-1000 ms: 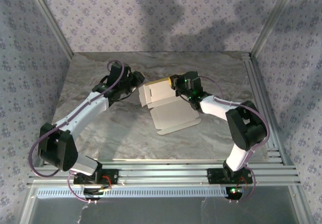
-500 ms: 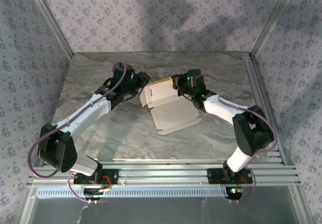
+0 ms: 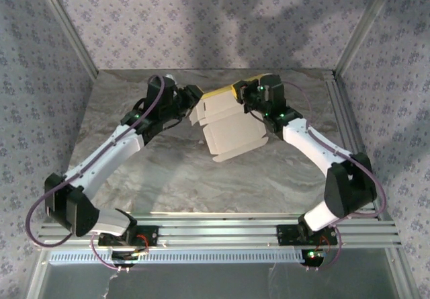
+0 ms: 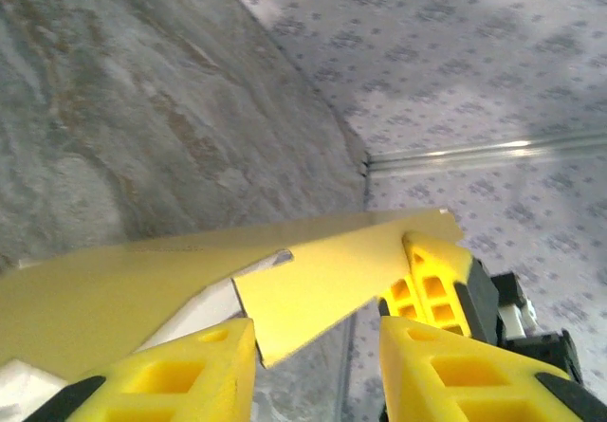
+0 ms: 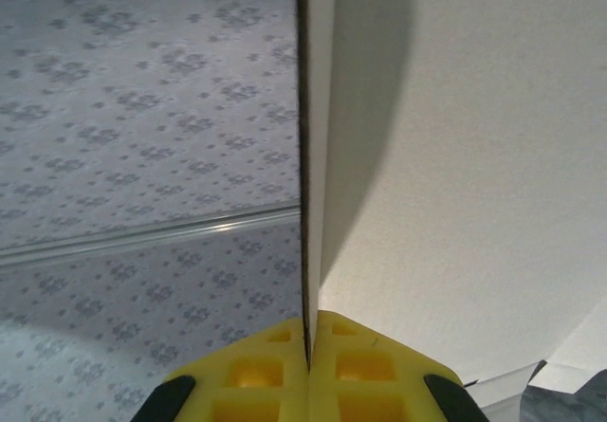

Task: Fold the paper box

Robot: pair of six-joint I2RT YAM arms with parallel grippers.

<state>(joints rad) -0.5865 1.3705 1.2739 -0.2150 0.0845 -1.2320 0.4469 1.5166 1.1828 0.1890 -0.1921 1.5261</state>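
One marble table (image 3: 168,185) lay under both arms. Paper box (image 3: 232,131) sat near its 12 o'clock edge, half unfolded, cream face showing. Right gripper (image 3: 240,94) at box's 12 o'clock pinched a panel tight. Left gripper (image 3: 193,99) at 9 o'clock stood part-open, yellow flap at the gap, unclamped.

The paper box (image 3: 228,127) sits at the far middle of the table (image 3: 168,178), between the two grippers. The left gripper (image 3: 193,101) is at its far left corner. The right gripper (image 3: 236,97) is on its far edge, just right of the left one. The box's near flap reaches toward the arm bases. In the right wrist view, an upright panel edge runs between the pressed-together fingers (image 5: 360,365), with the broad panel to its right. In the left wrist view, a panel crosses just beyond the spread fingers (image 4: 190,375).
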